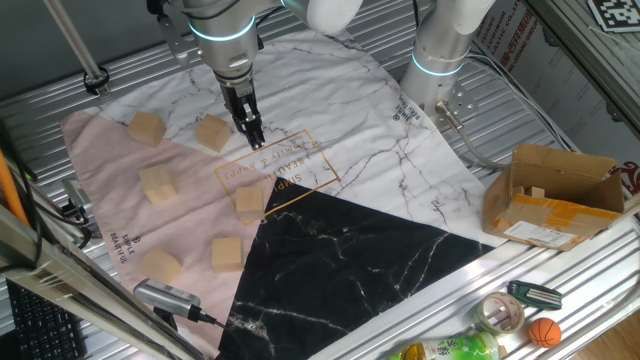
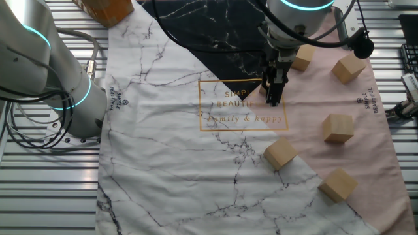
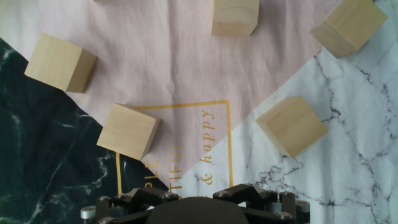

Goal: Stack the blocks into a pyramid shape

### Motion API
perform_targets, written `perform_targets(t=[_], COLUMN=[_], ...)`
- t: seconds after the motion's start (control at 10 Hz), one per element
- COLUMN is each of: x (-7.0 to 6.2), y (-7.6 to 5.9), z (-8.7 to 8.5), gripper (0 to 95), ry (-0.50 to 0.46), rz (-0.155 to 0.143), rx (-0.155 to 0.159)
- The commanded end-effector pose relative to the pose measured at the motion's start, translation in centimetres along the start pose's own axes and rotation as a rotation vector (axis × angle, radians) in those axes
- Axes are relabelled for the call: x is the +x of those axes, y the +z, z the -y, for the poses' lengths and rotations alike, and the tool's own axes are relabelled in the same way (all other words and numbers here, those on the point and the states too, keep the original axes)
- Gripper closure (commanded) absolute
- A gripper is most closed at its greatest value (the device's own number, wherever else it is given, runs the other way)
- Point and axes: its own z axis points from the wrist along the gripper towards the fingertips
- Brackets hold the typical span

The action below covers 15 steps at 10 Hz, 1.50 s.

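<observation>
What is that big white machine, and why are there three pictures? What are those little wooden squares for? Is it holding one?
The white machine is a robot arm. At its tip is a gripper, two thin black fingers for pinching things. Two pictures come from cameras fixed beside the table, looking from different sides. The third comes from a camera on the robot's hand, looking down past its fingers. On the table lies a cloth with white marble, pink and black patches and gold writing. Scattered on it are small wooden blocks, six in one fixed view, none stacked. The robot should pile them into a pyramid. The gripper holds nothing now; it hangs above the gold writing. A cardboard box sits at the side.
</observation>
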Motion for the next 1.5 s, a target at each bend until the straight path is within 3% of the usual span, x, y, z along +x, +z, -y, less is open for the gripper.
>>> perform_targets(t=[0.1, 0.2, 1.5], x=[0.01, 0.01, 0.03], y=[0.00, -0.01, -0.07], z=[0.00, -0.01, -0.03], gripper=[0.0, 95.0, 95.0], ry=[0.000, -0.052, -0.051], rz=[-0.001, 0.068, 0.063], rx=[0.000, -0.028, -0.021])
